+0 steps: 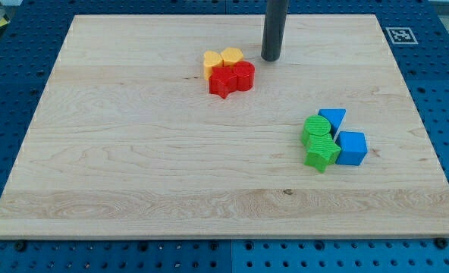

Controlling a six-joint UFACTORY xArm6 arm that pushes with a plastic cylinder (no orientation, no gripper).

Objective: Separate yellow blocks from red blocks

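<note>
Across a pale wooden board [133, 167] on a blue pegboard bench [4, 68], yellow blocks [222, 59] touching red blocks [232, 77] near the view's top, my tip [271, 58] just right of them, no claw on this rod, green [319, 141] and blue blocks [344, 136] clustered right.

Wooden board on blue pegboard

We see a pale wooden board [133, 174] on a blue perforated table [444, 91], with a marker tag [400, 35] at 2 o'clock.

And there's the rod [274, 29], a plain dark grey cylinder, smooth and matte, the same width all the way down. My tip [271, 58] is a flat, blunt end, with no markings, screws or cables showing.
</note>
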